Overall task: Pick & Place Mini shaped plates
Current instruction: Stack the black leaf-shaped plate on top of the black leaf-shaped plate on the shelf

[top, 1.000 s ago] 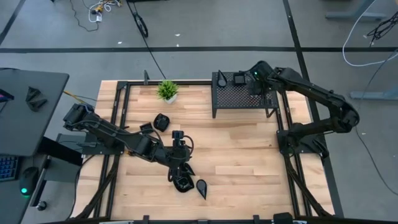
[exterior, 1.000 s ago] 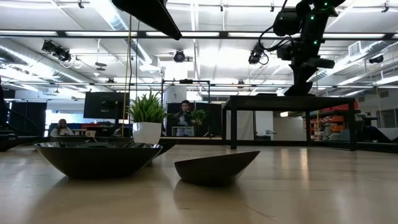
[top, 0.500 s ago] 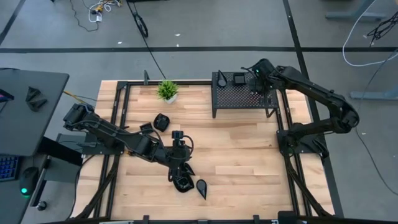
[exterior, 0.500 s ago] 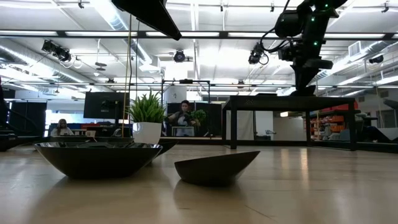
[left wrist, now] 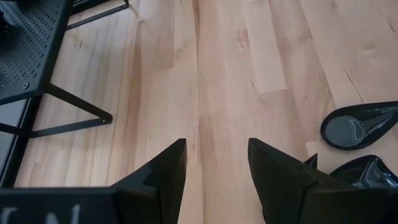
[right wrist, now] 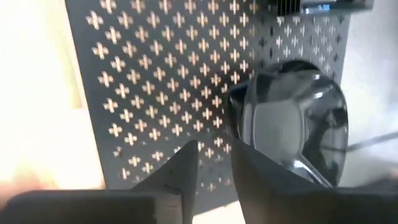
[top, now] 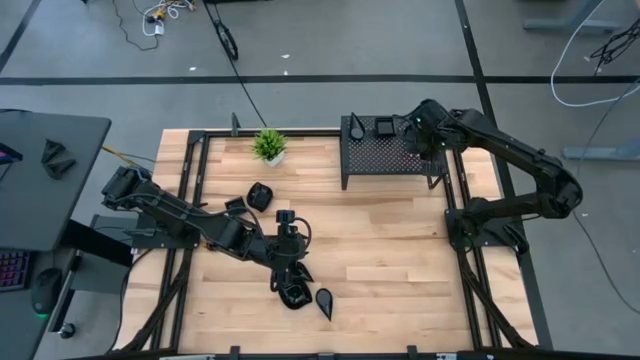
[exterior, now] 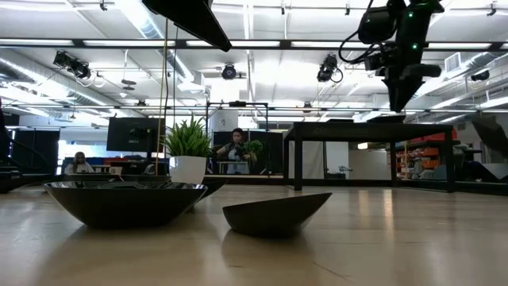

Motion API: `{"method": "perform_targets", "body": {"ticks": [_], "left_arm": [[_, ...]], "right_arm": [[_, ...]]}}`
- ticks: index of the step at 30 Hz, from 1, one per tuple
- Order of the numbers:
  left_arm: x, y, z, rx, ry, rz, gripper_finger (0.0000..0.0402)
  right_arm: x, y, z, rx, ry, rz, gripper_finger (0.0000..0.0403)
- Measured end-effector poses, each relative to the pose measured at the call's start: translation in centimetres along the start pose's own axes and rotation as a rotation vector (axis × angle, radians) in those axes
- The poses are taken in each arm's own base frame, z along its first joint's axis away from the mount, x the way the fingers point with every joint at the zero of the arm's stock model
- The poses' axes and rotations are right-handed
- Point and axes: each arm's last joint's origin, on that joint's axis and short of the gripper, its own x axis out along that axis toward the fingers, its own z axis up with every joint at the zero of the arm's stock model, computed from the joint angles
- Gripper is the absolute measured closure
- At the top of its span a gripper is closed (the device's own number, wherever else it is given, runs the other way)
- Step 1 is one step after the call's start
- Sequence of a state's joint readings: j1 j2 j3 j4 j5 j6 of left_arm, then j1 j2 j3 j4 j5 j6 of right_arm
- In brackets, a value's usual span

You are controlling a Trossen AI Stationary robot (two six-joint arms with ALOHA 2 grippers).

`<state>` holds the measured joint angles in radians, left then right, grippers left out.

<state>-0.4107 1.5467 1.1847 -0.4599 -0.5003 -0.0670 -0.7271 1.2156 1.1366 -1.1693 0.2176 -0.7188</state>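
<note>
While the pale wooden table (top: 380, 250) fills the middle of the high view, the black perforated metal rack (top: 390, 155) stands toward its one o'clock corner, raised on thin legs. The left arm reaches in from nine o'clock across the boards, and its left gripper (left wrist: 214, 163) hangs well above the table near the six o'clock edge with its two dark fingers spread fairly wide and nothing between them. The right arm bends in from three o'clock, and its right gripper (right wrist: 213, 163) hovers over the rack's right end; its fingers stand narrowly apart, holding nothing.

On the rack lies a glossy black rounded-square mini plate (right wrist: 292, 118), just beside the right gripper's fingers but apart from them. Two more small dark dishes sit along the rack's twelve o'clock edge: a teardrop plate (top: 355, 125) at the left and a square plate (top: 385, 127) next to it.

On the table near six o'clock, a glossy black teardrop plate (left wrist: 360, 124) lies flat just beside a rounded black plate (left wrist: 367, 173), both close to the left gripper's right finger. In the low view these two show as a wide dark bowl (exterior: 123, 199) and a shallower pointed dish (exterior: 276, 213). Another black plate (top: 260, 195) rests near the table's centre-left.

A small green potted plant (top: 268, 146) stands at eleven o'clock.
</note>
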Motion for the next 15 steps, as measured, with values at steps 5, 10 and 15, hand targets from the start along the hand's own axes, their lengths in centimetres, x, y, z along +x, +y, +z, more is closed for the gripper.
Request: {"method": "perform_targets", "body": {"ticks": [5,10,15], "left_arm": [[0.0,0.0,0.0,0.000,0.000,0.000,0.0225],[0.0,0.0,0.0,0.000,0.000,0.000,0.0225],[0.0,0.0,0.0,0.000,0.000,0.000,0.0225]], "right_arm": [[0.1,-0.4,-0.4,-0.001,0.066,-0.066,0.0325],[0.1,-0.9,-0.7,-0.035,0.078,-0.091,0.0342],[0.4,-1.3,-0.9,-0.041,0.096,-0.092,0.0343]]}}
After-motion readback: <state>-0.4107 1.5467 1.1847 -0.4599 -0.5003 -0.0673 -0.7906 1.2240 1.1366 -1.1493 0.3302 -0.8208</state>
